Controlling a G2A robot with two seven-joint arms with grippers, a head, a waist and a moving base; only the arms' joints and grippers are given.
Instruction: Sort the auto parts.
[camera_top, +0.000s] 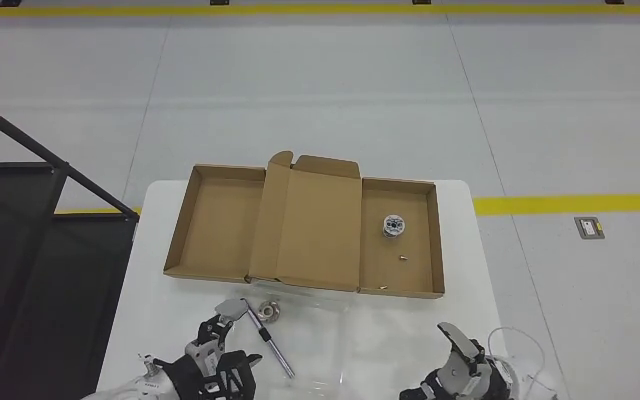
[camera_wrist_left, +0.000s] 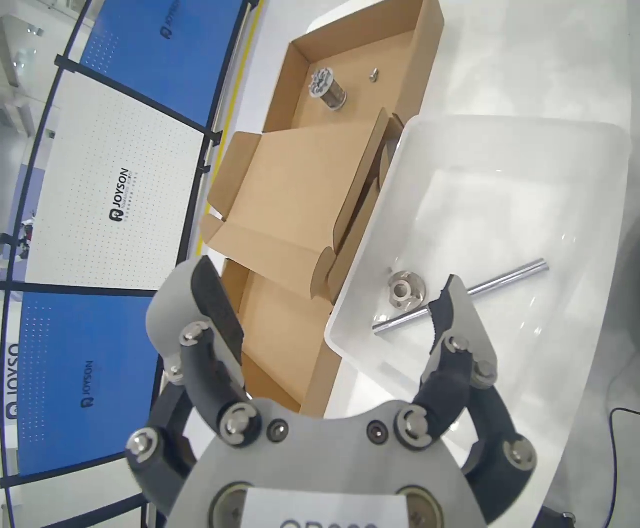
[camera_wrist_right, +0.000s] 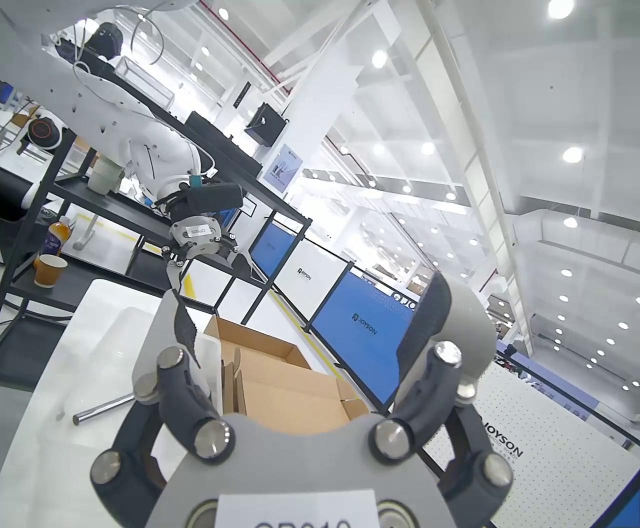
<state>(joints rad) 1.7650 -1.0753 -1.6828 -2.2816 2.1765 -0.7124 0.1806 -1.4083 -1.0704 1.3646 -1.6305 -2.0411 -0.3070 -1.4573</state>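
A steel rod (camera_wrist_left: 505, 280) and a small round flange (camera_wrist_left: 406, 289) lie in a clear plastic tray (camera_wrist_left: 500, 150) at the table's front. My left gripper (camera_wrist_left: 332, 295) hangs open well above the table. An open cardboard box (camera_top: 300, 225) lies behind the tray. Its right compartment holds a knurled round part (camera_top: 394, 225) and two small screws (camera_top: 401, 256). My right gripper (camera_top: 450, 350) is open at the front right, with nothing between its fingers. In the right wrist view the rod (camera_wrist_right: 102, 407) lies to the left of the right gripper (camera_wrist_right: 307, 320).
The white table (camera_top: 450, 300) has bare room to the right of the tray. A black rack (camera_top: 40, 260) stands beside the table's left edge. The box's middle flaps (camera_wrist_left: 280, 180) stand folded up, and its left compartment (camera_top: 215, 220) holds nothing.
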